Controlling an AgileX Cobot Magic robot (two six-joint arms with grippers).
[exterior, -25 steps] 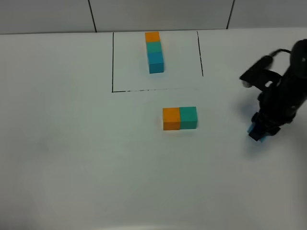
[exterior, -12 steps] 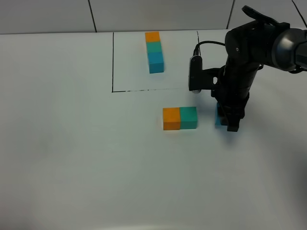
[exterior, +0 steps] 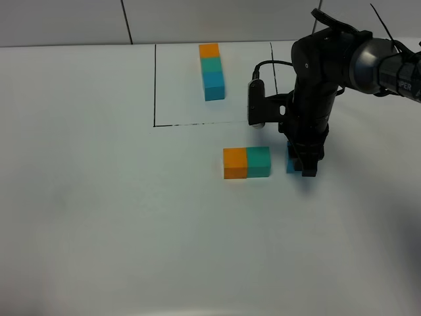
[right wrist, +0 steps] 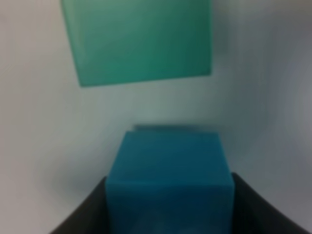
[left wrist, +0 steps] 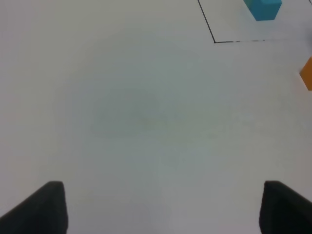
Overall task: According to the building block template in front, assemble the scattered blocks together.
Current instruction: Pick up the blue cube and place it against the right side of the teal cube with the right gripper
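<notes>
The building block template, a row of orange, teal-green and blue cubes, lies inside a thin black rectangle at the back. The loose orange cube and teal-green cube sit side by side, touching, in the middle. My right gripper is shut on the loose blue cube, just right of the teal-green cube with a small gap. In the right wrist view the blue cube sits between the fingers, and the teal-green cube is ahead. My left gripper is open and empty over bare table.
The white table spreads wide on the left and front. The left wrist view shows the frame's black corner line, the template's blue end and an edge of the orange cube. A tiled wall runs behind.
My right gripper has carried the blue cube leftward from the table's right side to just beside the teal-green cube. The orange and teal-green pair has not moved.
</notes>
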